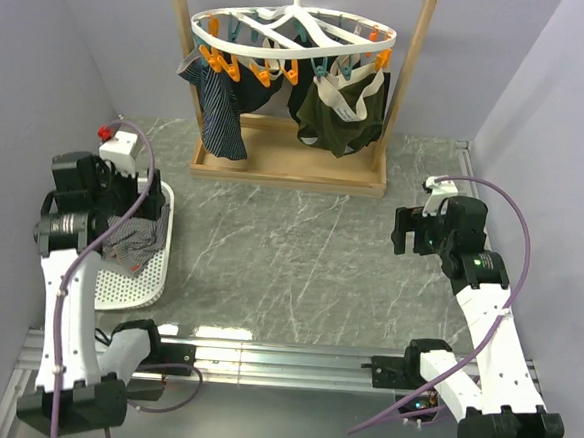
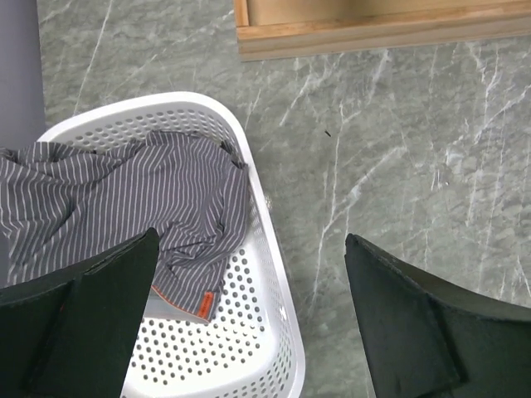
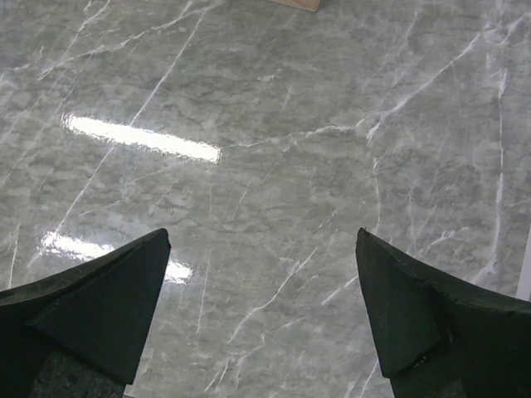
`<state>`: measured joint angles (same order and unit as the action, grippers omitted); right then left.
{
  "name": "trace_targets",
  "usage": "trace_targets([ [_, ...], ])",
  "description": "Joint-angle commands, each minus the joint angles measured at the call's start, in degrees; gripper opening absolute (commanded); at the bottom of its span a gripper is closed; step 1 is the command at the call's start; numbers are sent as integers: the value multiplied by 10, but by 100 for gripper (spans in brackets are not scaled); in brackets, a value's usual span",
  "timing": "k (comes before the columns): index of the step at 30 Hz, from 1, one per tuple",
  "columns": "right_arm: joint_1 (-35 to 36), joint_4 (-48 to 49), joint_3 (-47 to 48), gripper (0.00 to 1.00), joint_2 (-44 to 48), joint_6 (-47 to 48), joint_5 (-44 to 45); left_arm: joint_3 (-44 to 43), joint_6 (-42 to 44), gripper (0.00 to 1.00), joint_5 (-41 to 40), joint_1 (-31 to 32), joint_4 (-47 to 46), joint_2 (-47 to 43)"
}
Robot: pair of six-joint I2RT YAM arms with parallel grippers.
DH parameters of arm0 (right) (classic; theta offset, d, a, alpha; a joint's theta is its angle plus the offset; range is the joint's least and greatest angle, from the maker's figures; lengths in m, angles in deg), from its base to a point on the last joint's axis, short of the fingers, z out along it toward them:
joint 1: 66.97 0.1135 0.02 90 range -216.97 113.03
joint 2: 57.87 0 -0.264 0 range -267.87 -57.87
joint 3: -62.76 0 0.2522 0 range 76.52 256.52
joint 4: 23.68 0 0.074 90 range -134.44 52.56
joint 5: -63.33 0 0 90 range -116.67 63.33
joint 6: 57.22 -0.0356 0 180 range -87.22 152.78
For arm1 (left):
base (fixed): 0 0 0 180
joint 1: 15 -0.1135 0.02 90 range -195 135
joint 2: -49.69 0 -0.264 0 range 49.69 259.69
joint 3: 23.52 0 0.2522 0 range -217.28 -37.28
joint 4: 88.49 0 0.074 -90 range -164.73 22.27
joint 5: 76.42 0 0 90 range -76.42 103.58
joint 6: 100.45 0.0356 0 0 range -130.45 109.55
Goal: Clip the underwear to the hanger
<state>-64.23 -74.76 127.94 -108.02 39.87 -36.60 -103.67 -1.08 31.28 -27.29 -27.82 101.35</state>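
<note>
Fingers (image 2: 99,315) spread, both grippers empty.
Left gripper (image 2: 250,240) hovers over the underwear (image 2: 124,191) in a white basket (image 2: 166,104); right gripper (image 3: 261,236) over the marble table (image 3: 274,124); hanger (image 1: 246,43) hangs far.

— What do we look like?
— Our left arm (image 1: 78,302) and right arm (image 1: 491,336) have white links, black joints.
— Cables?
— A lilac cable (image 1: 59,343) loops along each; our fingers (image 2: 91,315) are black wedges.

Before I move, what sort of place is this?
Probably a lab test cell staged as a laundry corner: plain walls box in a marble-look table, with a clip hanger on a wooden frame and a white basket holding striped underwear.
</note>
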Motion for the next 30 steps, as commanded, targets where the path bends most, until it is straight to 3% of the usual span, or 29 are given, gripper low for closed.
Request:
trace_targets([
  [1, 2, -2, 0, 100, 8, 3, -12, -62, 8, 99, -6, 0, 48, 41],
  [5, 2, -14, -1, 100, 4, 9, -35, -132, 38, 99, -24, -8, 130, 141],
  [15, 2, -20, -4, 100, -2, 16, -54, -175, 146, 98, -41, -128, 183, 216],
  [24, 2, -24, -5, 100, -11, 18, -69, -94, 176, 94, -37, -184, 163, 267],
  [30, 2, -28, -3, 100, -20, 16, -78, -41, 175, 91, -8, -186, 110, 311],
])
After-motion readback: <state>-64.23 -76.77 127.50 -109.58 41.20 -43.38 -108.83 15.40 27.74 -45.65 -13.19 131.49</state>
